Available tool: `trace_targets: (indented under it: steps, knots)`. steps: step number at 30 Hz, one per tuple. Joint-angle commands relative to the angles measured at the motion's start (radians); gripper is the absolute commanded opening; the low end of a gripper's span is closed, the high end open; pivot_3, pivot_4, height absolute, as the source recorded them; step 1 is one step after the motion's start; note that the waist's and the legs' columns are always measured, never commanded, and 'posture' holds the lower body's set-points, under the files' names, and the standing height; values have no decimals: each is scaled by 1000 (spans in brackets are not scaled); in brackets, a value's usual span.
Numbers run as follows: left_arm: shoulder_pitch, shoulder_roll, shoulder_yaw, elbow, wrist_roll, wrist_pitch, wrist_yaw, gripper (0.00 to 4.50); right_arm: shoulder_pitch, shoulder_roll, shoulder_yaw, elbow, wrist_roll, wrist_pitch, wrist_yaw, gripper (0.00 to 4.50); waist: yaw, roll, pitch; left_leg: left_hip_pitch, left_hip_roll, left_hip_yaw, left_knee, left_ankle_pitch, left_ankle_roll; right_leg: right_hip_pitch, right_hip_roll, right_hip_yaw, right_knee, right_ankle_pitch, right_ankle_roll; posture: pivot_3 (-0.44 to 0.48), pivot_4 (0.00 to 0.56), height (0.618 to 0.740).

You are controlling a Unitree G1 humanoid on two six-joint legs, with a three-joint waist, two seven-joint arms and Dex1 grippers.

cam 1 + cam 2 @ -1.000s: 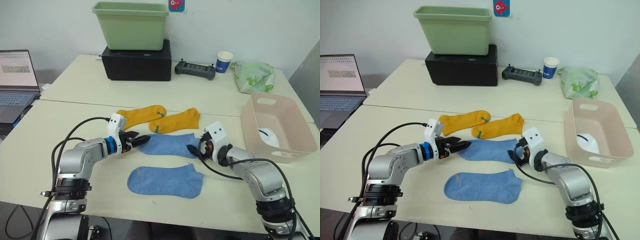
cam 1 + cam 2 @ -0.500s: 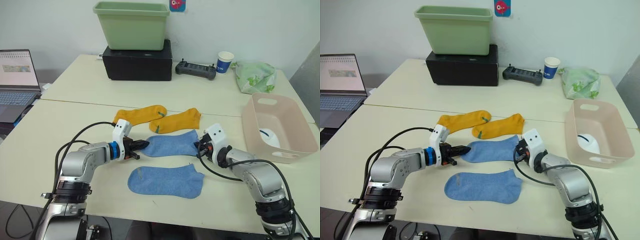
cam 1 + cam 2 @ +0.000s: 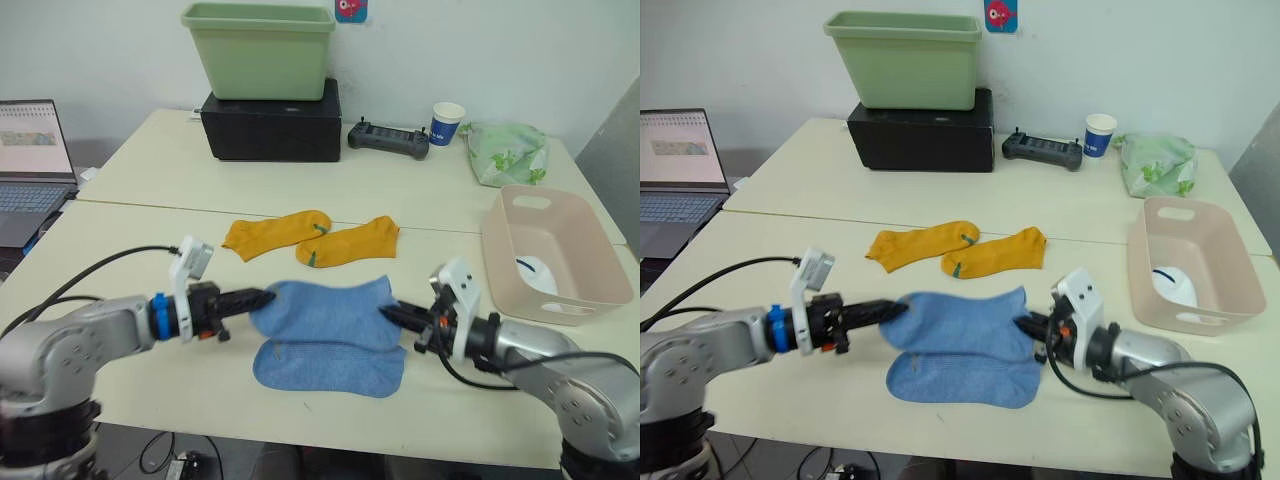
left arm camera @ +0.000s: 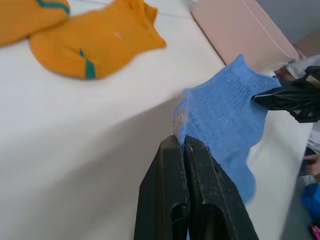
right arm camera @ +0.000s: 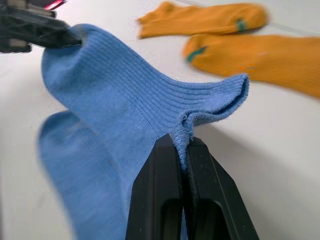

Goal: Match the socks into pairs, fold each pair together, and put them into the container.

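Both grippers, left [image 3: 262,297] and right [image 3: 388,313], have their fingers pinched on opposite ends of a blue sock [image 3: 325,312], soft, light and sagging, best held by its edges

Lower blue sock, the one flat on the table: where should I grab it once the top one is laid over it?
Take the lower blue sock at its two short ends, toe and cuff, coming in from each side. It lies flat and lengthwise across the table, matching how both grippers hold the upper blue sock.
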Motion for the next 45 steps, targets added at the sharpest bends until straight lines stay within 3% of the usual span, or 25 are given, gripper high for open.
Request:
trace_targets:
  steps: [1, 8, 14, 25, 35, 41, 45]
  knots:
    - [74, 29, 57, -97, -79, 22, 11, 0, 40, -41, -24, -86, 68, 13, 3, 97, 0, 0, 0, 2, -1, 0, 0, 0, 0, 2, 0, 0, 0, 0, 0, 0, 150, 696]
    - [274, 27, -74, -135, 79, -181, 43, 0, 144, -138, 120, -80, -26, -102, -13, 97, 1, 0, 0, 8, -1, 2, -1, 0, 0, 8, 0, 2, -3, 0, 0, 0, 150, 696]
    - [345, 24, -164, -112, 186, -341, 36, 0, 203, -185, 198, -33, -130, -218, -17, 97, 1, 0, 0, 8, -1, 2, -2, -1, 0, 8, 0, 3, -4, 0, 0, 0, 150, 696]
    - [278, 38, -89, -96, 49, -302, 39, 0, 198, -187, 200, -6, -132, -260, -11, 97, 2, 0, 0, 8, -1, 2, -2, -1, 0, 8, 0, 1, -4, 0, 0, 0, 150, 696]
    - [275, 38, -220, -16, 194, -384, 62, 0, 164, -175, 246, 50, -169, -258, -31, 97, 1, -1, 0, 8, -1, 2, -2, -1, 0, 7, 1, 2, -4, 0, 0, 0, 150, 696]
    - [243, 1, -224, -4, 187, -391, 77, 0, 153, -163, 247, 60, -190, -251, -61, 97, 2, -1, 0, 7, -1, 2, -2, -1, 0, 7, 1, 2, -4, 0, 0, 0, 150, 696]
    - [238, 6, -211, -4, 182, -381, 73, 0, 155, -177, 248, 60, -205, -258, -51, 977, 1, -1, 0, 7, -1, 2, -2, -1, 0, 7, 1, 2, -4, 0, 0, 0, 150, 696]
